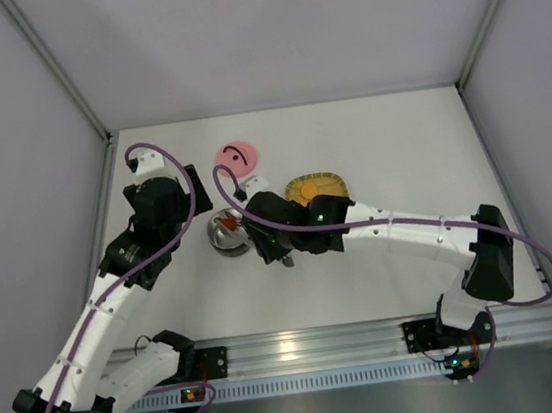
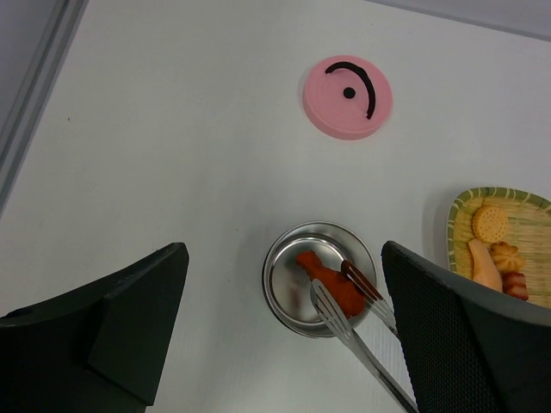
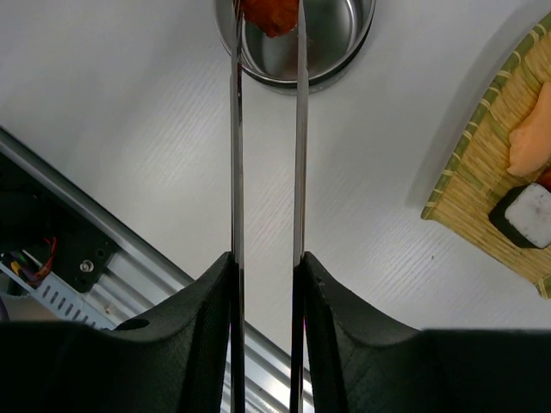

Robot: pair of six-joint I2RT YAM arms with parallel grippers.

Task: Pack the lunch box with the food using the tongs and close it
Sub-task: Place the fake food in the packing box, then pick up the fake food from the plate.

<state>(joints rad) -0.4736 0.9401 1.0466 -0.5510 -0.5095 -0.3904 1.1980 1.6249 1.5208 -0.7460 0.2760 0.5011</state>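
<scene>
Several pieces point(image 2: 492, 224) wait on the tray point(image 2: 454, 225) right of the worktop's point(image 1: 389, 142) middle; the lunch box point(image 2: 272, 284) beside it stands open, its lid point(image 2: 348, 96) toward the far edge. The right gripper point(image 3: 265, 258) eases the tongs point(image 3: 236, 155) open around an orange-red piece point(image 2: 331, 282) inside it.

The lunch box point(image 2: 277, 274) is a small round steel bowl. It stands upright and open on the table. Its flat pink lid point(image 2: 348, 97), with a black curved mark, lies apart from it at about 12 o'clock in the left wrist view. Inside the bowl is one red-orange piece of food point(image 2: 331, 277). The slim pale tongs point(image 2: 362, 344) enter the bowl from 5 o'clock, and their two tips stand at both sides of this piece. The right gripper point(image 3: 267, 262) holds the arms almost parallel. The other food lies on the yellow woven tray point(image 2: 461, 211) at 3 o'clock: a round biscuit point(image 2: 491, 223), orange pieces point(image 2: 484, 262) and a dark piece with white point(image 3: 527, 215).
</scene>
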